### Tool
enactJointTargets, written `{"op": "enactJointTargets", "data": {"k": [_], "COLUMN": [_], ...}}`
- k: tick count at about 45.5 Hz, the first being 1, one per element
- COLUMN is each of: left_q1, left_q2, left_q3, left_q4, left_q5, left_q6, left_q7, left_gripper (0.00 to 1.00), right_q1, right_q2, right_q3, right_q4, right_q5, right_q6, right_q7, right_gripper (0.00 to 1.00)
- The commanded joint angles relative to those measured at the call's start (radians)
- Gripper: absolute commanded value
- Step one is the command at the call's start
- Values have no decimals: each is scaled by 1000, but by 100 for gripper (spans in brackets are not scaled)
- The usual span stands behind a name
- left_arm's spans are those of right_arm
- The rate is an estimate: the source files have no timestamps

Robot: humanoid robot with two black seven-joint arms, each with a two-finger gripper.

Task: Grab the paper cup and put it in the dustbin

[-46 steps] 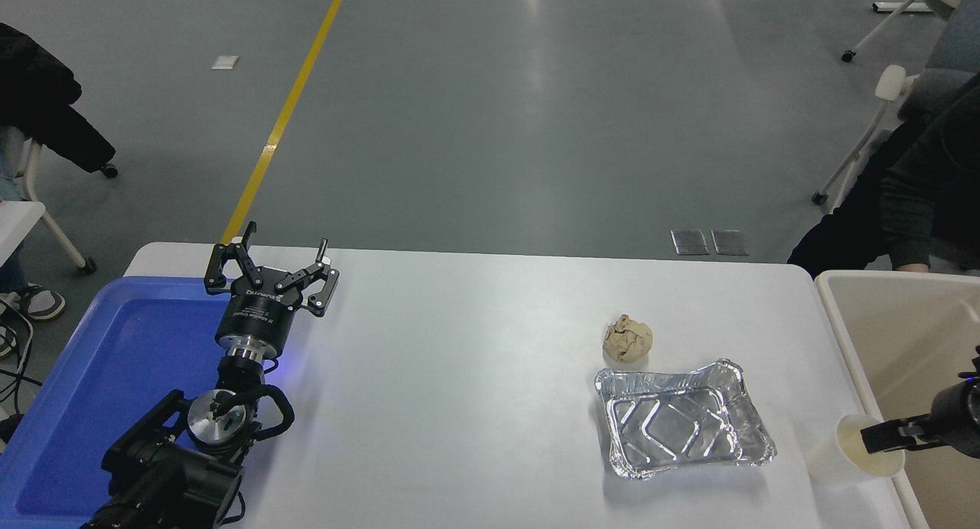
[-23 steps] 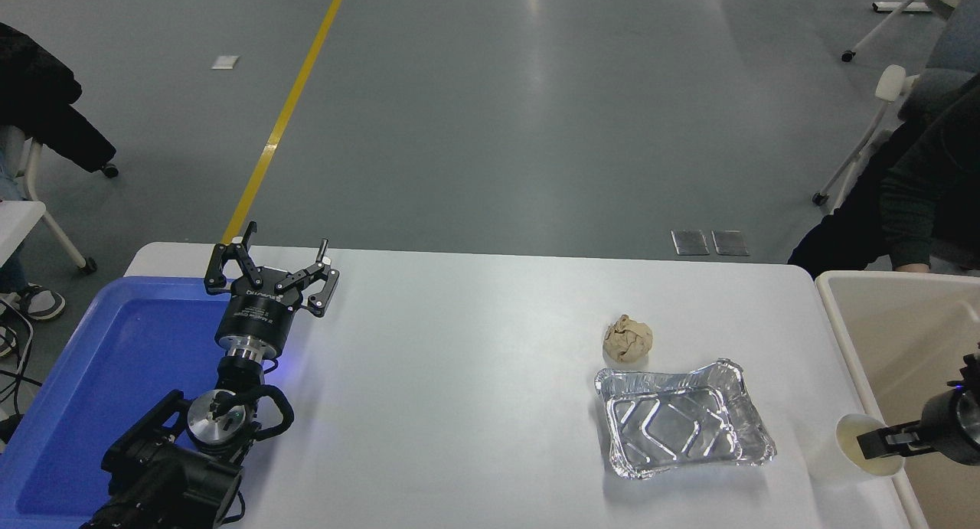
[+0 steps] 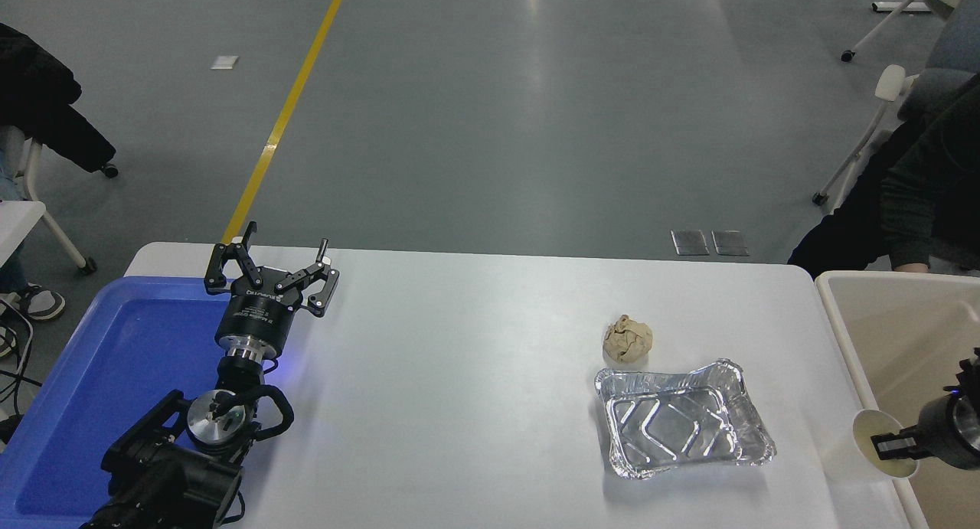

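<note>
The small white paper cup (image 3: pixel 873 431) stands upright on the table, its pale cream mouth facing up, beside the near left rim of the beige dustbin (image 3: pixel 903 322). My right gripper (image 3: pixel 888 445) comes in from the right edge and is shut on the cup's rim. My left gripper (image 3: pixel 269 269) is open and parked at the lower left, over the table next to the blue tray.
A blue plastic tray (image 3: pixel 92 376) sits at the table's left. A crumpled tan paper ball (image 3: pixel 628 338) and a silver foil tray (image 3: pixel 681 428) lie right of centre. A person in dark clothes (image 3: pixel 911 200) is at the far right, beyond the bin.
My right gripper has come down and closed on the cup's rim. The left arm has not moved.
</note>
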State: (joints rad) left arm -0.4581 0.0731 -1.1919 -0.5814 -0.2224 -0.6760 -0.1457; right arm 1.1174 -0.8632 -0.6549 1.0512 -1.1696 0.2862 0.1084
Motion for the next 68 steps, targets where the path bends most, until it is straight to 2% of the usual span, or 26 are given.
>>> {"op": "enactJointTargets", "data": {"k": [1, 7, 13, 19, 26, 39, 48, 55, 61, 68], "left_q1": [-1, -1, -1, -1, -1, -1, -1, -1, -1, -1], "left_q2": [-1, 1, -1, -1, 1, 1, 1, 1, 1, 1], "left_q3": [0, 0, 2, 2, 0, 2, 2, 2, 0, 0], "left_q4": [0, 0, 0, 0, 0, 0, 0, 0, 0, 0], "left_q5": [2, 2, 2, 2, 2, 2, 2, 2, 2, 0], "left_q6": [0, 1, 1, 1, 0, 0, 0, 0, 1, 1], "left_q7": [0, 0, 0, 0, 0, 0, 0, 0, 0, 0], "left_gripper": [99, 99, 99, 99, 99, 99, 99, 99, 99, 99], "right_q1": [76, 218, 432, 646, 844, 989, 992, 967, 805, 514], "right_q2": [-80, -190, -321, -379, -381, -379, -387, -405, -419, -369], "right_q3": [3, -6, -6, -5, -8, -8, 3, -3, 4, 6], "right_q4": [70, 182, 274, 293, 288, 285, 227, 86, -57, -175], "right_q5": [4, 2, -1, -4, -10, -35, -42, -39, -10, 215], "right_q6": [16, 109, 301, 499, 499, 499, 499, 499, 498, 151], "right_q7": [16, 19, 19, 17, 13, 5, 4, 2, 2, 0], "right_gripper": [0, 0, 0, 0, 0, 0, 0, 0, 0, 0]}}
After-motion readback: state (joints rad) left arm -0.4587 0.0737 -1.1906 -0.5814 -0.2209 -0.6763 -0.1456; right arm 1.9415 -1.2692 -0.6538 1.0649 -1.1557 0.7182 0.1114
